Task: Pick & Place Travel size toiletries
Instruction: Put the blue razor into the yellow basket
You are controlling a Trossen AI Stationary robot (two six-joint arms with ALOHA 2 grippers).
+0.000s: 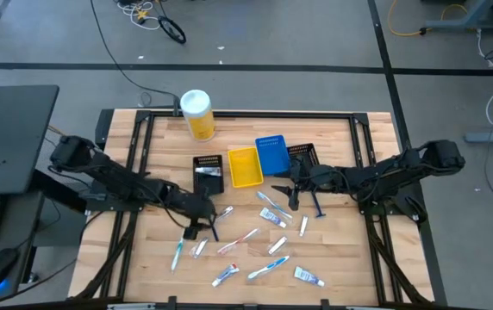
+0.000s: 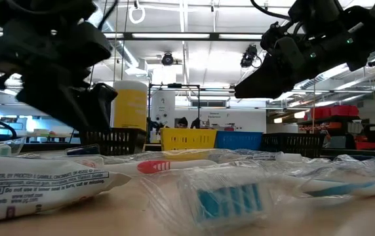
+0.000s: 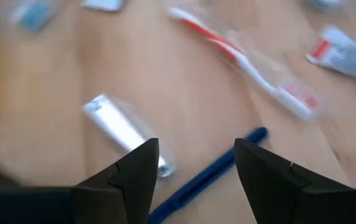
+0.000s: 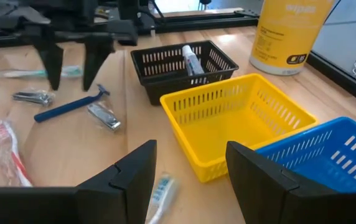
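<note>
Travel toiletries lie scattered flat on the wooden table [image 1: 341, 250]: white tubes [image 1: 308, 275], wrapped toothbrushes [image 1: 238, 243] and a teal toothbrush [image 1: 177, 255]. My left gripper [image 1: 202, 224] is open and hovers low over a blue razor [image 3: 212, 179], with its fingers on either side of the handle. A silver nail clipper [image 3: 123, 129] lies beside it. My right gripper [image 1: 293, 195] is open above the table, just in front of the yellow bin [image 4: 240, 124] and the blue bin [image 4: 333, 155]. A second blue razor [image 1: 318, 207] lies near it.
A black bin [image 4: 184, 62] holding one white tube sits left of the yellow bin, and another black bin [image 1: 302, 155] sits right of the blue one. A large yellow canister [image 1: 197, 114] stands near the far edge. Bare wood shows along the table's left and right sides.
</note>
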